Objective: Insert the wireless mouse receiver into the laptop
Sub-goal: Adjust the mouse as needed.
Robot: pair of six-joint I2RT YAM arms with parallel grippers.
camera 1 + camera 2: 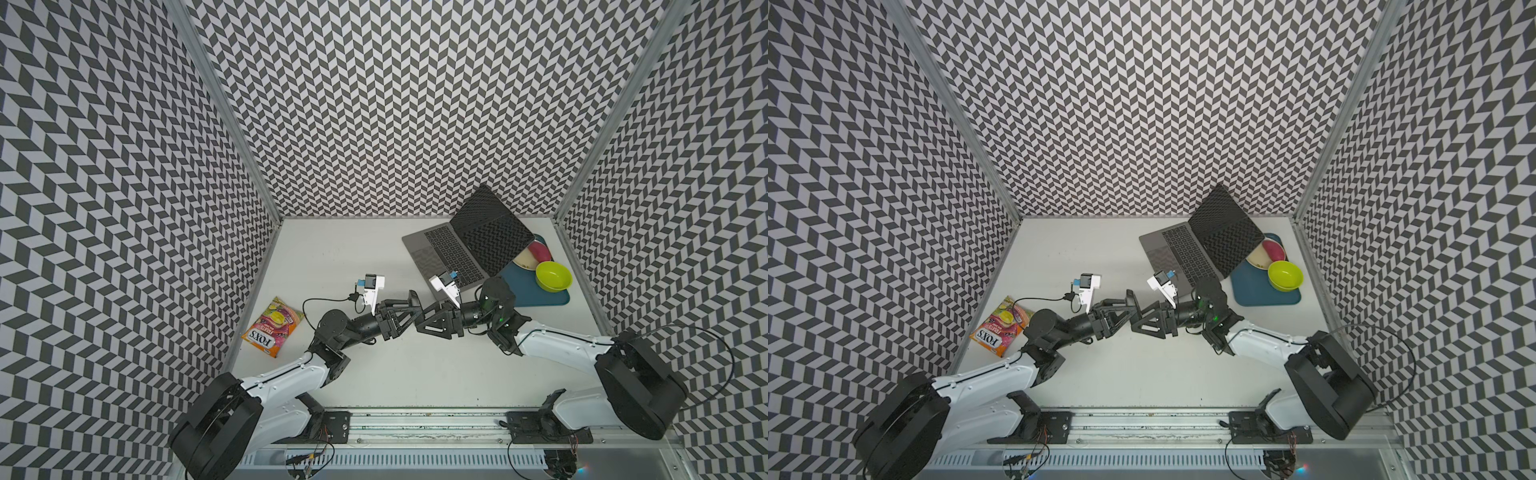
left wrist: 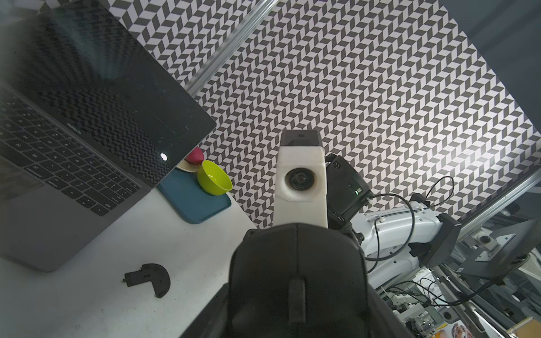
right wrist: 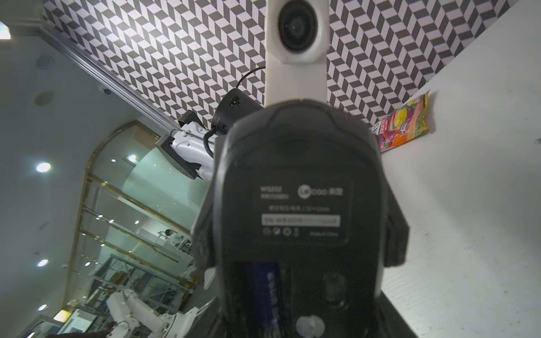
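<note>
The grey laptop (image 1: 449,253) (image 2: 58,175) stands open at the back right of the table, its screen dark. Above the middle of the table my left gripper (image 1: 409,309) is shut on the sides of the black mouse (image 1: 413,298) (image 2: 297,263), which stands on edge. My right gripper (image 1: 420,312) faces the mouse's underside (image 3: 298,190), with its jaws on either side of the lower end; I cannot tell whether they press on it. The open compartment shows a blue battery (image 3: 263,292). The wireless mouse receiver is hidden.
The black curved cover piece (image 2: 149,278) lies on the table near the laptop's front corner. A blue tray (image 1: 536,291) with a green bowl (image 1: 552,275) and a plate (image 1: 524,262) sits right of the laptop. A candy bag (image 1: 272,326) lies at the left wall.
</note>
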